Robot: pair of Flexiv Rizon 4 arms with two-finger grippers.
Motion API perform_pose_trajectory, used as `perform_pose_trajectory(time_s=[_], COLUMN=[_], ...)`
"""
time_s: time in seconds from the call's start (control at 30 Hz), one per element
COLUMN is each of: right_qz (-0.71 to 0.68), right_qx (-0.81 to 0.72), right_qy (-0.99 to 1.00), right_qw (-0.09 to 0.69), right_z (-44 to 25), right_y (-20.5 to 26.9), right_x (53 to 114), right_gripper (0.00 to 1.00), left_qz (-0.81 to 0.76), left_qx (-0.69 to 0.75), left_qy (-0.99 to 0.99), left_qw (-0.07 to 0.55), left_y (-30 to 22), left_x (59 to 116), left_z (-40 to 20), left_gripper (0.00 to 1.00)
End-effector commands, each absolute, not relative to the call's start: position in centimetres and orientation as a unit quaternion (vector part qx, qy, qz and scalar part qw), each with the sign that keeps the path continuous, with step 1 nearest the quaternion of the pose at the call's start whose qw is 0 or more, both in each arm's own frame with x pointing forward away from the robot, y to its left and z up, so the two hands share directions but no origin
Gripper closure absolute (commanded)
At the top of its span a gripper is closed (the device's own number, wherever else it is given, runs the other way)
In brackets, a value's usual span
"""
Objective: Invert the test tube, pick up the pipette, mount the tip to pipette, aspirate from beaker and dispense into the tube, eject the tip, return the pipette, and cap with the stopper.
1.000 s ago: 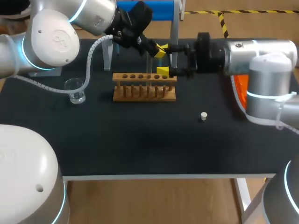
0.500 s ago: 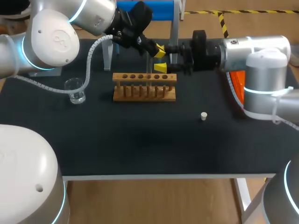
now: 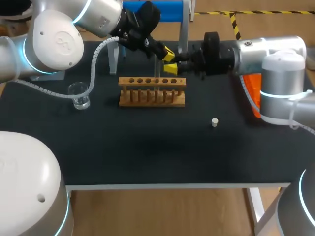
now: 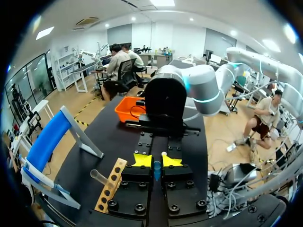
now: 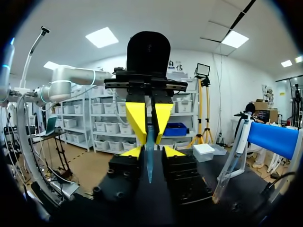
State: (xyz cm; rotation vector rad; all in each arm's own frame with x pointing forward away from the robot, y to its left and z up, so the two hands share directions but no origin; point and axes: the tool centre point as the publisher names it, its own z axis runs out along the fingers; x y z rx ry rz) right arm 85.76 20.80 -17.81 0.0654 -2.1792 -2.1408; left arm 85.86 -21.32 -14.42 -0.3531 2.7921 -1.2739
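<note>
Left pincer (image 4: 156,161) clenches the bluish tip (image 5: 149,161) above the rack (image 3: 152,92), right pincer (image 5: 153,152) released astride it, so I judge a tip handover underway; next the right should close squarely, clear of the tube (image 4: 100,178) standing in the rack.
</note>
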Motion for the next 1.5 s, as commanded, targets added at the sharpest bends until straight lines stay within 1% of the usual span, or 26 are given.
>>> perform_pose_trajectory(time_s=[0.03,0.4,0.43,0.47,0.7,1.2,1.37,1.5], right_qz=[-0.699,-0.7,-0.701,-0.701,-0.706,-0.692,-0.689,-0.691], right_qx=[0.023,0.02,0.02,0.019,0.01,0.009,0.014,0.016], right_qy=[-0.713,-0.711,-0.711,-0.71,-0.706,-0.721,-0.725,-0.722], right_qw=[0.045,0.055,0.056,0.057,0.058,0.038,0.025,0.018], right_z=[-17.7,-17.9,-17.9,-17.9,-17.9,-19.5,-20.3,-20.9], right_y=[20.5,20.3,20.3,20.2,18.4,6.8,4.0,2.9], right_x=[85.6,85.4,85.4,85.4,85.3,82.7,81.6,81.0], right_gripper=[1.0,1.0,1.0,1.0,1.0,1.0,1.0,1.0], left_qz=[-0.41,-0.41,-0.41,-0.41,-0.41,-0.41,-0.41,-0.41], left_qx=[-0.115,-0.115,-0.115,-0.115,-0.115,-0.115,-0.115,-0.115], left_qy=[0.905,0.905,0.905,0.905,0.905,0.905,0.905,0.905], left_qw=[0.025,0.025,0.025,0.025,0.025,0.025,0.025,0.025], left_y=[-21.3,-21.3,-21.3,-21.3,-21.3,-21.3,-21.3,-21.3], left_x=[85.9,85.9,85.9,85.9,85.9,85.9,85.9,85.9], left_z=[-14.3,-14.3,-14.3,-14.3,-14.3,-14.3,-14.3,-14.3], left_gripper=[1.0,1.0,0.87,0.0,0.0,0.0,0.0,0.0])
